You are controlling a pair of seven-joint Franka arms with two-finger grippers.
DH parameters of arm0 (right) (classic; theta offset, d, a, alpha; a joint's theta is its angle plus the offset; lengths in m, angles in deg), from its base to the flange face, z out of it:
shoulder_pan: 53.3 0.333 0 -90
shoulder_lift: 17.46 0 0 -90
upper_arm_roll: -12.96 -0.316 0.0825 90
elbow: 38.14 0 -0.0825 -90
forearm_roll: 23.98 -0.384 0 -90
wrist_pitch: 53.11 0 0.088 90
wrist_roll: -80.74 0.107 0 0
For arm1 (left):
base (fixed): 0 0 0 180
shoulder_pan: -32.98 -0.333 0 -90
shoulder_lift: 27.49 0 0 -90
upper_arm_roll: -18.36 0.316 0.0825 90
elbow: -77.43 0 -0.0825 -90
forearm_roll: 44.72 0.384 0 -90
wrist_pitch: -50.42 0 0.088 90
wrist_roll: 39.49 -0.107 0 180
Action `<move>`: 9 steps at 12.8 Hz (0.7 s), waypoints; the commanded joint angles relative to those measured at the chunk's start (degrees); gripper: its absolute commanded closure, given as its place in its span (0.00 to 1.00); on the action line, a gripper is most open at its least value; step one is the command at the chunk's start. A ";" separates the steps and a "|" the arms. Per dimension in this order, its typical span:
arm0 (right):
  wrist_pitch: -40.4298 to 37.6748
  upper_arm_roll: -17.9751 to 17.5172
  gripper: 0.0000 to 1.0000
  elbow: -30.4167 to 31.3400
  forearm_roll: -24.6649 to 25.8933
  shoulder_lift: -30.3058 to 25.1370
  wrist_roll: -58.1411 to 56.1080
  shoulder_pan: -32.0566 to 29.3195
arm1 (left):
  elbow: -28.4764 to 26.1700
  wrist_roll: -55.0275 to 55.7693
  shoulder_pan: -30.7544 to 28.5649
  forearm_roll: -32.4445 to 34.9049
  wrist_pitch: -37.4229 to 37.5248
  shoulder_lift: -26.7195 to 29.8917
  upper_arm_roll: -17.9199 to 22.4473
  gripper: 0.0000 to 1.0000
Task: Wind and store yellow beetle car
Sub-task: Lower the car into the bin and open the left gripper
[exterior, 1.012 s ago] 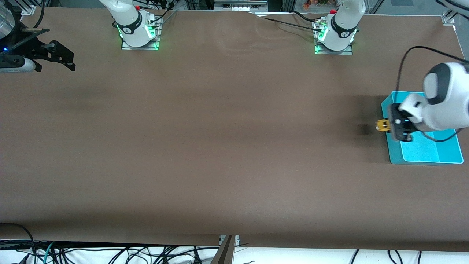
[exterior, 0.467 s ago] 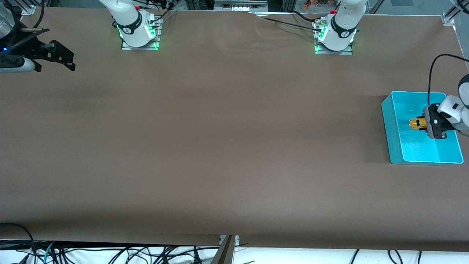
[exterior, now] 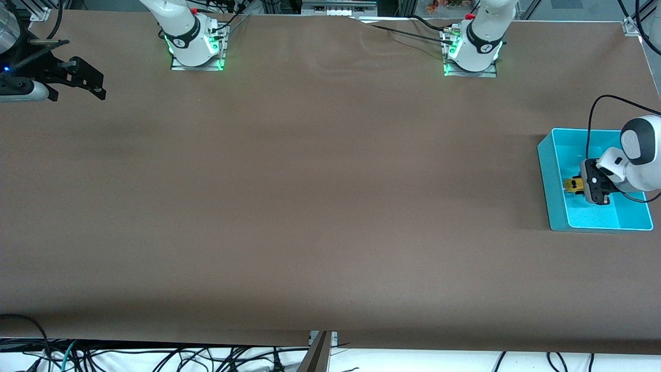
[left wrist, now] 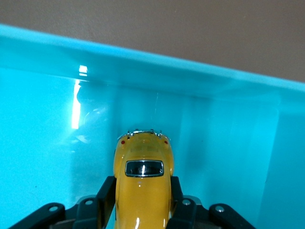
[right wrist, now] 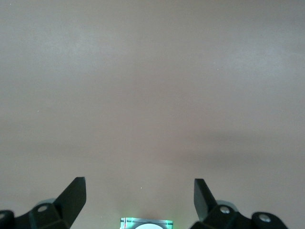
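A brown table (exterior: 310, 196) fills the front view, with both arm bases along its 12 o'clock edge. At the left arm's end, at about 3 o'clock on the table, sits a turquoise bin (exterior: 548, 175), open at the top, its walls bright and glossy in the left wrist view (left wrist: 200, 86). The left arm reaches in from the 3 o'clock edge of the front view and its left gripper (exterior: 582, 186) is over the bin, down between its walls, fingers (left wrist: 106, 195) pressed against both flanks of the car (exterior: 572, 184). The car is tiny and yellow, with a rounded body and a dark window (left wrist: 144, 168); it juts out of the grip toward 9 o'clock in the front view, its free end close to the bin's inner wall, over the bin's floor. Whether its wheels touch the floor cannot be told. The right gripper (exterior: 98, 82) waits at about 10 o'clock, over the table near the right arm's end, its two fingers (right wrist: 71, 198) spread wide with nothing between them, only bare table below.
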 commanded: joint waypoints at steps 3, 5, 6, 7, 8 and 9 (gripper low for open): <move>-1.12 -0.02 0.00 -1.55 -0.68 0.48 0.81 -0.04 | -0.14 -2.00 -1.08 0.61 0.05 2.79 -0.99 0.00; -1.12 -0.02 0.00 -1.55 -0.68 0.48 0.81 -0.04 | 0.74 -1.21 -0.90 0.00 2.84 5.85 -1.43 0.00; -1.21 -0.02 0.00 -1.55 -0.68 0.48 0.81 -0.13 | 2.83 -0.42 -0.47 -0.09 7.39 7.09 -1.87 0.00; -1.21 -0.02 0.00 -1.55 -0.68 0.48 0.81 -0.13 | 6.16 0.71 -0.46 -1.57 13.26 8.23 -3.35 0.00; -1.12 -0.02 0.00 -1.55 -0.68 0.48 0.81 -0.13 | 9.50 2.47 -0.46 -3.24 18.63 8.68 -3.89 0.00; -1.21 0.07 0.00 -1.55 -0.68 0.48 0.81 -0.13 | 13.36 4.83 0.15 -3.78 23.56 8.77 -4.24 0.00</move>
